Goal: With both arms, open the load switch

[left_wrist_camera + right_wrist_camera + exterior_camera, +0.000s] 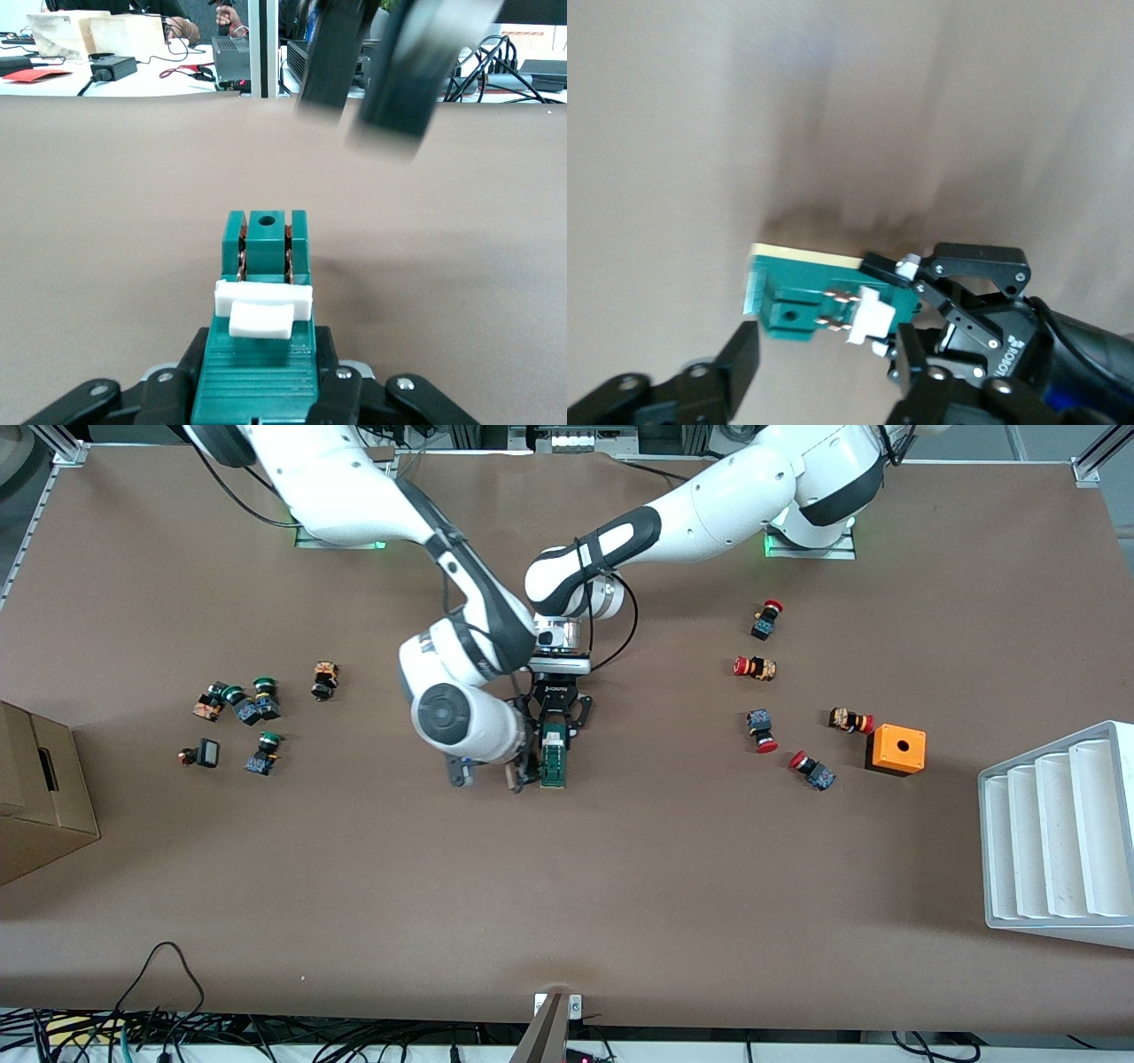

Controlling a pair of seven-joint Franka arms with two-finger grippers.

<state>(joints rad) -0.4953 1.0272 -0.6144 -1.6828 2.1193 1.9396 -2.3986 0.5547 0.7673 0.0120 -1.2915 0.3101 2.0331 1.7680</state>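
Faintly, white lettering on left end effector (908, 305)

Left gripper (554, 737) low at mid-table, fingers clamped, wrist pointing toward the front camera. Right gripper (518, 772) just beside it, fingers spread apart, forearm bent down.

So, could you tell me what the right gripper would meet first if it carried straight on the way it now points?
Most likely the load switch, held shut in the left gripper. The right gripper has its fingers open just beside it, so it should touch the green body first, though depth is hard to judge.
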